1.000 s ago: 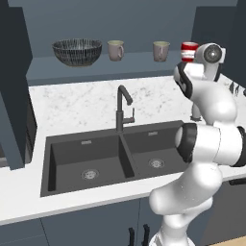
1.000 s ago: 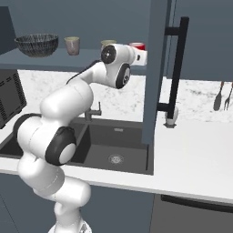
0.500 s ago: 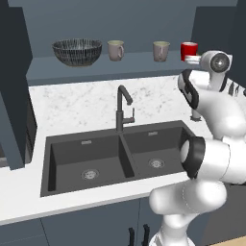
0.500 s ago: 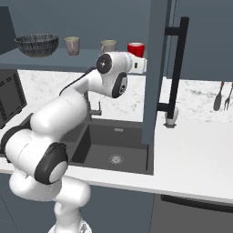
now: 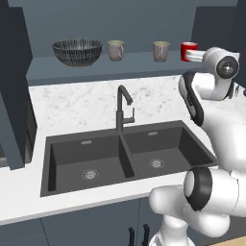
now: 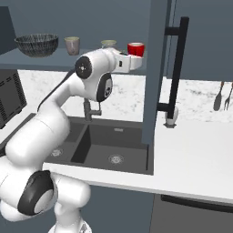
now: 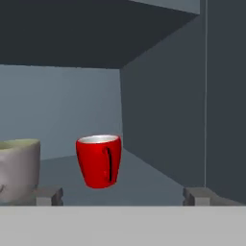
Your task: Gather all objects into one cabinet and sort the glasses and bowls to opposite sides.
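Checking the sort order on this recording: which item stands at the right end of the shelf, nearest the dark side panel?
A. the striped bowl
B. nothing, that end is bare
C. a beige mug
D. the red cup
D: the red cup stands at the right end of the shelf, past both beige mugs, with the striped bowl at the far left.

On the cabinet (image 5: pixel 43 72) shelf floor the things stand in one row — the bowl (image 5: pixel 77 51) at the left end, then one mug (image 5: pixel 115 50), then the second mug (image 5: pixel 161 50), and the cup (image 5: pixel 188 51) at the right end, near the side panel. The sink (image 5: pixel 122 153) lies below and in front of the shelf, in the counter (image 5: pixel 72 103) — its faucet (image 5: pixel 122 109) at the back edge.
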{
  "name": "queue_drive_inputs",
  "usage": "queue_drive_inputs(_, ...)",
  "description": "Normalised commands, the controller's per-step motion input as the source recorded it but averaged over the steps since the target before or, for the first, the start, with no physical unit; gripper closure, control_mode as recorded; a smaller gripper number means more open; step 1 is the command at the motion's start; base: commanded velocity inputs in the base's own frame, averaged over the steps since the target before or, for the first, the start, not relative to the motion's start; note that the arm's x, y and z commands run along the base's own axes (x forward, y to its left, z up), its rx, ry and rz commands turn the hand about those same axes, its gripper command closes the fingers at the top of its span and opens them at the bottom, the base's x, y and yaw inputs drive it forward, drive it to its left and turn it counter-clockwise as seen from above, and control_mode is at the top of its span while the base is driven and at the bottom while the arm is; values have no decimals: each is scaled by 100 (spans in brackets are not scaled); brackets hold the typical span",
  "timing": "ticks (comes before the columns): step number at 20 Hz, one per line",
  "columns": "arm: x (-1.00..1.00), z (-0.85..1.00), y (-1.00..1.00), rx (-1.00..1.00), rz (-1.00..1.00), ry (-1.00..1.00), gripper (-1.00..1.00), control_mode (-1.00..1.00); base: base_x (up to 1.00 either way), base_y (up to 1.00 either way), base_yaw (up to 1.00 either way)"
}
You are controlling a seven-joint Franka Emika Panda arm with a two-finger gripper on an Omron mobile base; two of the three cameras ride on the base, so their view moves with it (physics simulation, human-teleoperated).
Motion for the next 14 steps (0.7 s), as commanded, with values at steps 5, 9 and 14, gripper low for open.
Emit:
queue_drive_inputs(5, -73, 32, 72, 0, 12, 0, -100, -100, 0, 0, 0)
queue_drive_inputs(9, -65, 33, 73, 1, 17, 0, -100, -100, 0, 0, 0)
queue_drive_inputs(14, -62, 32, 78, 0, 17, 13, -100, -100, 0, 0, 0)
